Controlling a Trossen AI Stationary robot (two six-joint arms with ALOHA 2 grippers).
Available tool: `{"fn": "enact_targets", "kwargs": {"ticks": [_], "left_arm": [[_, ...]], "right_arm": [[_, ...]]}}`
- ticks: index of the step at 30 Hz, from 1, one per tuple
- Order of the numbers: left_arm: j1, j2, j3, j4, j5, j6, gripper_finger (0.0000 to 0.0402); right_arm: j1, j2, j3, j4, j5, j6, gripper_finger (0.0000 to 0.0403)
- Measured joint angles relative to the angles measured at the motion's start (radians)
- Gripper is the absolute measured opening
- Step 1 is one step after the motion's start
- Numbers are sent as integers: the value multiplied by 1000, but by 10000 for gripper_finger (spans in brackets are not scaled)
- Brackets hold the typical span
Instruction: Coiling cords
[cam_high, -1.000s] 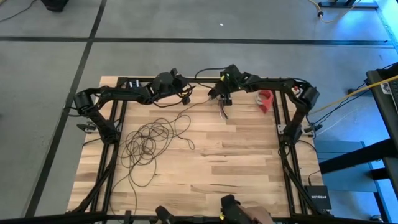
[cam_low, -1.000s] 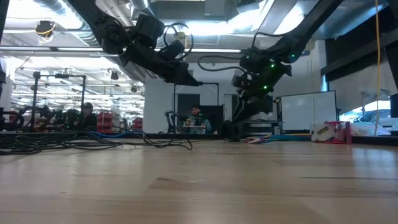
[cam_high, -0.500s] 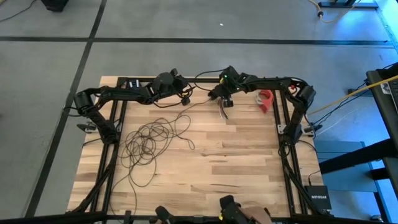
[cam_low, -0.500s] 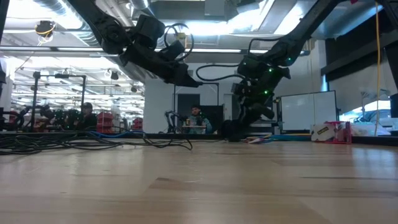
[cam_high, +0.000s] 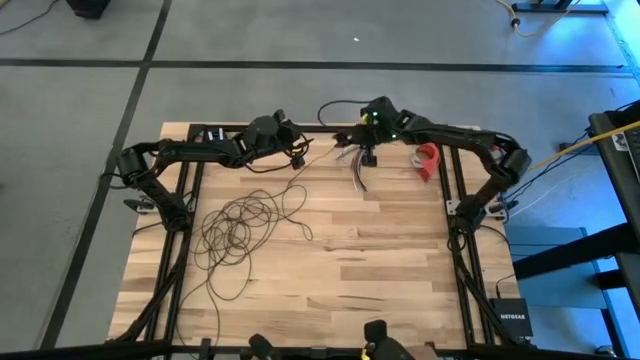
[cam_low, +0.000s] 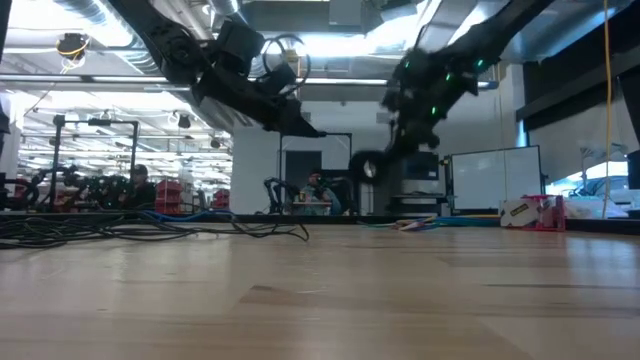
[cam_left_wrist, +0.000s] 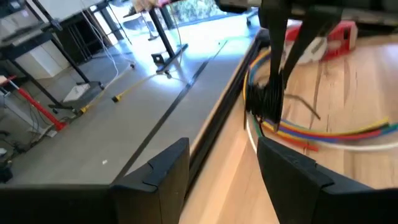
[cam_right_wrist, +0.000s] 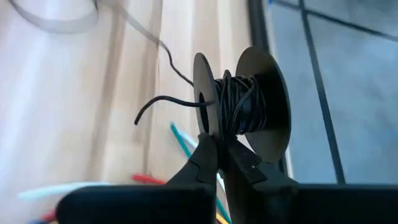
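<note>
The cord is a thin dark wire lying in many loose loops (cam_high: 240, 225) on the wooden table's left half. A strand runs from the loops to a small black spool (cam_right_wrist: 242, 102) at the far edge. My right gripper (cam_right_wrist: 214, 146) is shut on the spool, which hangs above the table (cam_low: 363, 168). My left gripper (cam_left_wrist: 224, 174) stands open over the far edge, left of the spool, with nothing between its fingers. My right gripper pinches the rim of one spool flange (cam_right_wrist: 204, 124) between its two fingers. One finger lies on the flange's outer face, the other (cam_right_wrist: 242, 163) between the two flanges. The fingers slant down from above. The spool is lifted clear, its axis about level, with the wire trailing slack.
A bundle of multicoloured wires (cam_high: 358, 176) lies on the table below the spool. A red tape dispenser (cam_high: 428, 160) stands at the far right. The table's right half and its near part are bare wood (cam_high: 400, 260). The dark frame rail (cam_high: 320, 130) runs along the far edge.
My right gripper has risen from the tabletop at the far edge and has taken the spool up with it. The spool rested on the table before and now hangs clear. The loops on the table have stayed where they were.
</note>
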Motion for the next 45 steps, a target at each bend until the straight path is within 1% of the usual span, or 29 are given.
{"fn": "enact_targets", "kwargs": {"ticks": [4,7,9,14,16,19,22,27,32,37,40,43,45], "left_arm": [[-34,-59,2,-69,0,12,182],[-59,-98,2,-142,1,19,182],[-72,-108,2,-147,8,18,182],[-79,-88,2,-147,112,23,182],[-80,-70,2,-121,120,23,182],[-79,-39,2,-69,120,18,182],[-79,-3,1,3,116,37,182],[-79,58,1,127,109,21,182],[-79,137,45,141,105,17,182],[-79,211,109,141,17,-4,182],[-80,228,121,129,-80,-3,177],[-80,219,122,91,-167,26,149],[-80,211,122,87,-186,37,117]], "right_arm": [[0,-99,-18,-1,-57,60,9],[2,-166,-38,22,-64,106,9],[5,-198,-51,25,-75,124,9],[35,-240,-92,87,-75,167,9],[45,-245,-94,98,-68,169,9],[63,-245,-95,126,-30,182,9],[73,-245,-95,150,-25,183,9],[73,-245,-95,150,-27,183,9],[73,-245,-95,162,-27,183,12],[73,-245,-95,177,-27,187,8],[74,-245,-95,172,-27,188,10],[74,-245,-95,168,-27,188,10],[74,-245,-95,167,-27,188,9]]}}
